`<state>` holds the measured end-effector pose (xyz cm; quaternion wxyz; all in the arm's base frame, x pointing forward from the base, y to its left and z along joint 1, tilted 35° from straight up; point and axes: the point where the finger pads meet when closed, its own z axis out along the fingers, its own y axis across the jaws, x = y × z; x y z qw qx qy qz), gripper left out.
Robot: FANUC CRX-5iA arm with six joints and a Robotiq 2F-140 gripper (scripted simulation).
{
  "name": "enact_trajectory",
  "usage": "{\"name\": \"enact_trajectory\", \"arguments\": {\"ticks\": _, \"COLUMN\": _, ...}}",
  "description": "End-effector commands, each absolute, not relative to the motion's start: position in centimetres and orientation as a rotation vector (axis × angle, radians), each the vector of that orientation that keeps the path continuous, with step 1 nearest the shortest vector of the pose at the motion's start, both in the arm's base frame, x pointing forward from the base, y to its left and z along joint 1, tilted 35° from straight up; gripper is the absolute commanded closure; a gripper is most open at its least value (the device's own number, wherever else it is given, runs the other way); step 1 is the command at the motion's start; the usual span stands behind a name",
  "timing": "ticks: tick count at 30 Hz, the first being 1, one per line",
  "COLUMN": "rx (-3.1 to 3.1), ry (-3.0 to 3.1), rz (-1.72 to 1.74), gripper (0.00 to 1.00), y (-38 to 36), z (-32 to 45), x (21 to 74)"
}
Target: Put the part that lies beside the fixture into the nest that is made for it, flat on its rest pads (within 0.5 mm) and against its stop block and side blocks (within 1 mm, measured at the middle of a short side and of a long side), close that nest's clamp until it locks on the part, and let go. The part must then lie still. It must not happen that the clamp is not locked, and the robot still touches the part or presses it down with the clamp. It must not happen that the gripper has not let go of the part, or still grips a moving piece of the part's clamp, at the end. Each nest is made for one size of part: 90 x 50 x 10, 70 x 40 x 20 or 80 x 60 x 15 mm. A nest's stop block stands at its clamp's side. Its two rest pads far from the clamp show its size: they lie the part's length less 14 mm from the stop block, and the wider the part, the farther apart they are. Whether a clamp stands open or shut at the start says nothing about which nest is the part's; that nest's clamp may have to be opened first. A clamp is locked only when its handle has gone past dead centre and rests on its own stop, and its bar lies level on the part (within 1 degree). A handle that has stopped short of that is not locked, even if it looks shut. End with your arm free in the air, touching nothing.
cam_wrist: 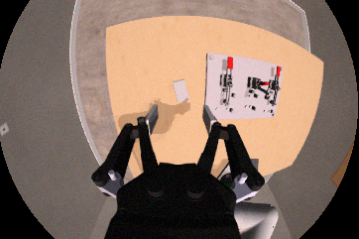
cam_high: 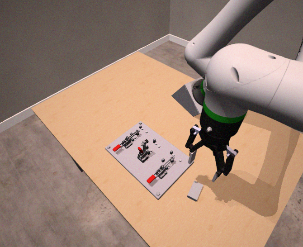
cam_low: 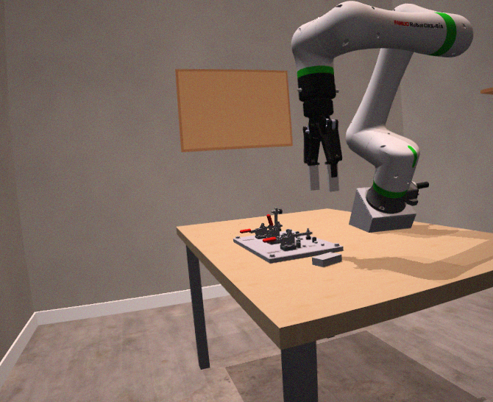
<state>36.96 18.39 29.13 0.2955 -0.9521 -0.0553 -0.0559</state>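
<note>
The grey rectangular part (cam_high: 195, 190) (cam_low: 327, 258) (cam_wrist: 180, 90) lies flat on the table beside the fixture plate (cam_high: 135, 170) (cam_low: 257, 247) (cam_wrist: 213, 83). The plate bears three nests. The clamp nearest the part (cam_high: 161, 171) (cam_low: 288, 240) (cam_wrist: 226, 80) has its bar down and red handle lying outward. The middle clamp (cam_high: 143, 156) stands open, its bar raised. The far clamp (cam_high: 127, 142) has its bar down and handle outward. I cannot tell whether the lowered clamps are locked. My gripper (cam_high: 202, 171) (cam_low: 324, 189) (cam_wrist: 179, 111) is open and empty, high above the table near the part.
The robot's grey base block (cam_high: 187, 99) (cam_low: 387, 221) stands on the table (cam_high: 93, 106) (cam_low: 255, 285) behind the fixture. Small pads and dark blocks stand up from the plate beyond the clamps. Arm shadow falls on the table beside the part.
</note>
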Motion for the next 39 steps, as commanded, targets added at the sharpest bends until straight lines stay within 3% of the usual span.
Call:
{"name": "enact_trajectory", "arguments": {"ticks": 1, "rx": -2.533, "ry": -0.147, "rz": -0.149, "gripper": 0.42, "y": 18.38, "z": 29.15, "x": 36.97}}
{"name": "enact_trajectory", "arguments": {"ticks": 39, "rx": -2.505, "ry": -0.472, "rz": -0.25, "gripper": 0.42, "y": 18.38, "z": 29.15, "x": 36.98}}
